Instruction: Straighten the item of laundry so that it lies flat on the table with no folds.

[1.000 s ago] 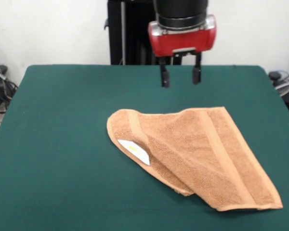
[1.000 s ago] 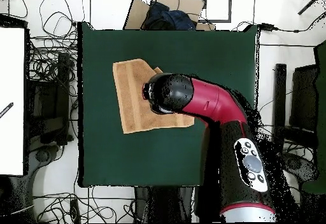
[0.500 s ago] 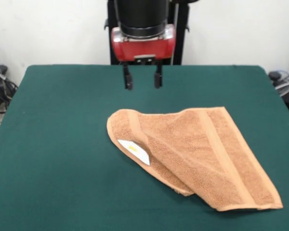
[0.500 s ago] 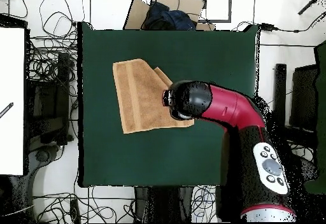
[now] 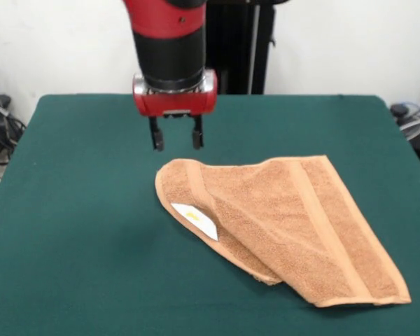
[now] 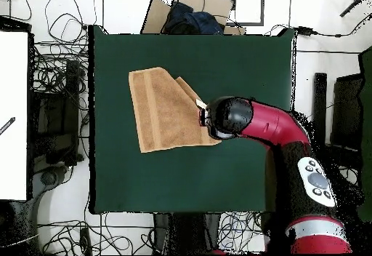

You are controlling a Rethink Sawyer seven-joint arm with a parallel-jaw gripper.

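Item: towel [image 5: 287, 224], folded over itself on the tabletop [image 5: 77, 231], tag [image 5: 194, 220] showing; our end effector [image 5: 175, 140], fingers spread and empty, hangs above its rounded corner, where we judge a descent might pinch both layers and drag the fold along.

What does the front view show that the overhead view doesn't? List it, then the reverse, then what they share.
Only the front view shows the gripper with its fingers apart, hanging above the towel's folded corner, and the white tag clearly.
Only the overhead view shows the whole table, the arm's full length, and cables on the floor around it.
Both show the towel folded over, not flat.
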